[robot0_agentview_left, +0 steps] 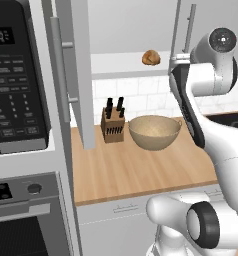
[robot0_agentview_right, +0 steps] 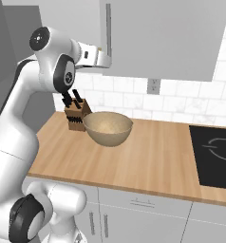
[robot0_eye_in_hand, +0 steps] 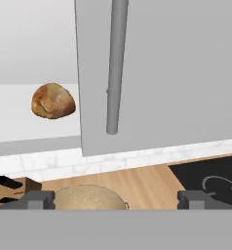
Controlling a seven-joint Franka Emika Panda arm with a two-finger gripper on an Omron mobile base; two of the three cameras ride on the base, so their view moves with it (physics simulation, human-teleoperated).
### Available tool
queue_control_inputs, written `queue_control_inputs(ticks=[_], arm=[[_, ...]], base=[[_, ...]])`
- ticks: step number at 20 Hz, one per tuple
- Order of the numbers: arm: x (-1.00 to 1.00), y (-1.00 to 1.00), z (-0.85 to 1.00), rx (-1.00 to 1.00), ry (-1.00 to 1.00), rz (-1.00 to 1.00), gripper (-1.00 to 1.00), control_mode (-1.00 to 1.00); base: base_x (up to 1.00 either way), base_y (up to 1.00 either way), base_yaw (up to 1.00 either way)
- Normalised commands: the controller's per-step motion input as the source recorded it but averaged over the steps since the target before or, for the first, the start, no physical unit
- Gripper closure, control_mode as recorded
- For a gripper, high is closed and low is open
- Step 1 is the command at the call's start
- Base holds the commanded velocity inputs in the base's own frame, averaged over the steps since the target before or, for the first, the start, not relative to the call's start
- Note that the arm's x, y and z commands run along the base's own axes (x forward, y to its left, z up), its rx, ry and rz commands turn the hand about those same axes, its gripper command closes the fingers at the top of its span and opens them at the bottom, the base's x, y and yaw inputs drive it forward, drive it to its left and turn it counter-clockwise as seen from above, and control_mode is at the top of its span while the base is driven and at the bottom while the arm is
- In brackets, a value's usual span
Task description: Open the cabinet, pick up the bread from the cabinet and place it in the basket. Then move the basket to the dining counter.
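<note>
The cabinet's left door point(robot0_agentview_left: 78, 75) stands swung open, and its right door point(robot0_eye_in_hand: 162, 73) with the vertical bar handle point(robot0_eye_in_hand: 117, 63) is closed. The bread point(robot0_eye_in_hand: 52, 101), a small golden-brown bun, rests on the white shelf point(robot0_agentview_left: 121, 64) inside; it is also seen as the bread point(robot0_agentview_left: 150, 57). My gripper point(robot0_eye_in_hand: 115, 199) is open and empty, held up in front of the closed door's lower edge, to the right of the bread and apart from it. The tan basket point(robot0_agentview_left: 154, 132) sits on the wooden worktop below. The dining counter is out of view.
A knife block point(robot0_agentview_left: 112, 122) stands left of the basket against the tile backsplash. A black cooktop point(robot0_agentview_right: 214, 152) lies at the worktop's right end. The microwave and oven column point(robot0_agentview_left: 18, 100) rises on the left.
</note>
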Motion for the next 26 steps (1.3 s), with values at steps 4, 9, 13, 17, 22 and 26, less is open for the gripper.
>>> queue_control_inputs(ticks=[4,9,13,17,22,26], arm=[[0.4,-0.37,0.46,0.09,-0.13,0.0,-1.0,-1.0],[0.36,-0.14,0.31,0.09,-0.06,0.09,-1.0,-1.0],[0.3,0.0,0.24,0.03,0.0,0.08,-1.0,-1.0],[0.33,0.0,0.07,0.0,0.02,0.03,-1.0,-1.0],[0.32,-0.01,0.0,0.0,0.05,0.0,-1.0,-1.0],[0.62,0.01,0.0,0.0,0.03,0.0,-1.0,-1.0]], base=[[0.0,0.0,0.0],[0.0,0.0,0.0],[0.0,0.0,0.0],[0.0,0.0,0.0],[0.0,0.0,0.0],[0.0,0.0,0.0]])
